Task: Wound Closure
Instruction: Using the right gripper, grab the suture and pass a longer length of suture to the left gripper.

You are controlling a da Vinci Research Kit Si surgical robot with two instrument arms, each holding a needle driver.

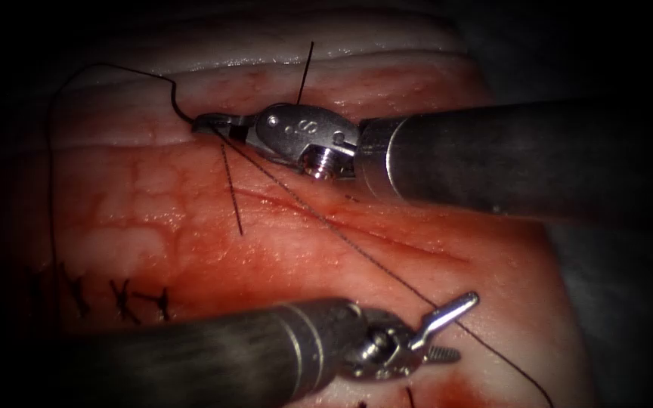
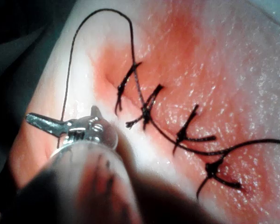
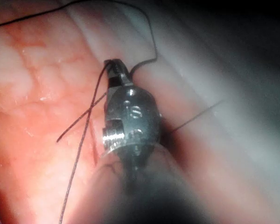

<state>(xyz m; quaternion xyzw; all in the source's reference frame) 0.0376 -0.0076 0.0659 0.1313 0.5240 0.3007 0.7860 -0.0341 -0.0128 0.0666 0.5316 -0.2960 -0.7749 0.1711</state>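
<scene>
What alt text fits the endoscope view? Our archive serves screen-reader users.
The right tool, entering from the right, has its jaws shut on the thread above the cut in the tissue. The left tool sits lower with jaws open, holding nothing. Knotted stitches lie at the left.

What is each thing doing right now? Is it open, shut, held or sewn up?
Right end effector: jaws shut on the thread.
Left end effector: jaws open, holding nothing.
Thread: held at the right end effector, running in a line across the tissue past the left end effector.
Stitches: tied, with short cut ends sticking out.
Tissue: wet with red fluid.
Cut: a thin line, unstitched here.
</scene>
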